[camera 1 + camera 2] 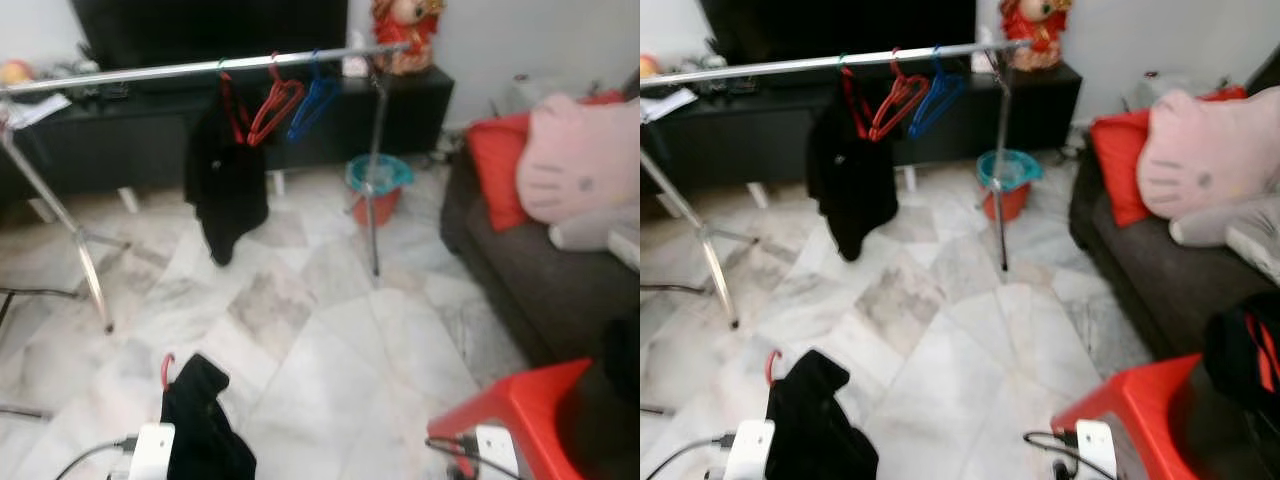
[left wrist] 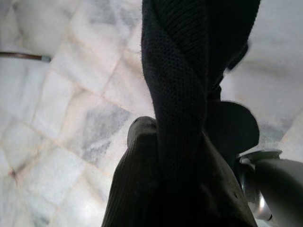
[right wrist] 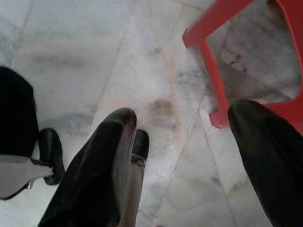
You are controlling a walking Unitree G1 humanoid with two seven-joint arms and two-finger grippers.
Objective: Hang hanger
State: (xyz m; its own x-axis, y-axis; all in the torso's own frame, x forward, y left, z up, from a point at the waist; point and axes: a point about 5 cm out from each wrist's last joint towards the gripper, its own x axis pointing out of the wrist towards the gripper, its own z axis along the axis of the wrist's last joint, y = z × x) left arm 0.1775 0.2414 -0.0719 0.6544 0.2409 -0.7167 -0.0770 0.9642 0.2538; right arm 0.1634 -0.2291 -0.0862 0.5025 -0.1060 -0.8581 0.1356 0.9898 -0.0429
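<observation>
A metal clothes rail [image 1: 200, 68] crosses the room ahead. On it hang a black garment [image 1: 225, 180] on a red hanger, an empty red hanger [image 1: 272, 105] and an empty blue hanger [image 1: 315, 100]. Low at the left, my left gripper [image 2: 175, 137] is shut on a red hanger draped with a second black garment [image 1: 205, 420]. That hanger's red hook [image 1: 167, 368] sticks up beside the cloth. The knit fabric runs between the fingers [image 2: 139, 156]. My right gripper [image 3: 183, 116] stands open over the marble floor, holding nothing.
A red plastic stool [image 1: 520, 410] with dark cloth [image 1: 610, 400] on it stands at my right. Further right is a dark sofa [image 1: 530, 270] with a red cushion [image 1: 497, 160] and a pink plush pillow [image 1: 580, 160]. A teal bucket [image 1: 378, 185] sits by the rack's right pole. The rack's left leg [image 1: 90, 270] slants inward.
</observation>
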